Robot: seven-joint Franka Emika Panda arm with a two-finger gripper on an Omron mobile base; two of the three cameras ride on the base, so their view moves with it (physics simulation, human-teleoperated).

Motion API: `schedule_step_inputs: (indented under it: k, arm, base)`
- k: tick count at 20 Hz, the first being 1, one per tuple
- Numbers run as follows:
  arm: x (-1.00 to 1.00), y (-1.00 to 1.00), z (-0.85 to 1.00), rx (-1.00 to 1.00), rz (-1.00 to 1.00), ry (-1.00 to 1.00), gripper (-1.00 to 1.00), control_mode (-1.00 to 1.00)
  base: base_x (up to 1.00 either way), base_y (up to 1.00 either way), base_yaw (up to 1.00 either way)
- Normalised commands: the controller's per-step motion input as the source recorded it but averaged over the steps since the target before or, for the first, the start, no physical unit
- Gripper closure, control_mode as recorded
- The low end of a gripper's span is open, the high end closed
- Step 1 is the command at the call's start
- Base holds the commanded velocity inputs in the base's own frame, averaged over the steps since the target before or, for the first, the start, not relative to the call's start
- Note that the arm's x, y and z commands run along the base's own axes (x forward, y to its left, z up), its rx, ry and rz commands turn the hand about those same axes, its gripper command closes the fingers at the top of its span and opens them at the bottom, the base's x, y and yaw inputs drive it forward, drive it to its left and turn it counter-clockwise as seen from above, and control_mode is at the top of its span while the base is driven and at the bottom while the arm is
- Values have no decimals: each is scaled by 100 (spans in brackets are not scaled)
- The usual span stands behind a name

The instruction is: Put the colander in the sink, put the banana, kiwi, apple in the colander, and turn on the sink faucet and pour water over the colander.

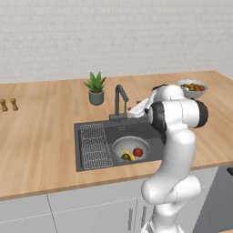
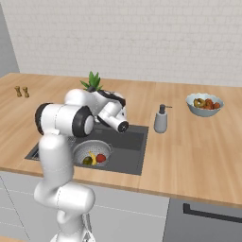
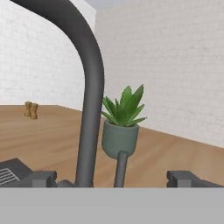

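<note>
Wooden counter holds the sink, where the colander has banana, kiwi and apple inside, while the arm folds toward the upright sink faucet, gripper spread wide, holding nothing.

Rendered home kitchen. Evidence: long wooden countertop ran along a white brick wall, grey cabinet fronts with bar handles sat below it. A dark sink was set into the counter, with a wire rack on its left side and a colander of fruit beside it. Dark gooseneck faucet stood at the far rim, potted plant behind it. Soap dispenser stood right of the sink, fruit bowl further right, two small shakers at far left
</note>
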Motion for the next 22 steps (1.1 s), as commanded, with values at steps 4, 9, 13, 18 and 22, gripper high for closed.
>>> schedule_step_inputs:
  k: [4, 9, 13, 18, 22]
  arm:
    - [37, 12, -12, 0, 0, -3, -100, -100]
    - [39, 15, -21, 0, 0, -2, -100, -100]
    - [46, 2, -20, 0, 0, 0, -100, -100]
    - [43, 0, -21, 0, 0, 0, -100, -100]
    - [33, 2, -14, 0, 0, 0, -100, -100]
  base:
    - [0, 0, 0]
    - [0, 0, 0]
    - [0, 0, 0]
    - [0, 0, 0]
    - [0, 0, 0]
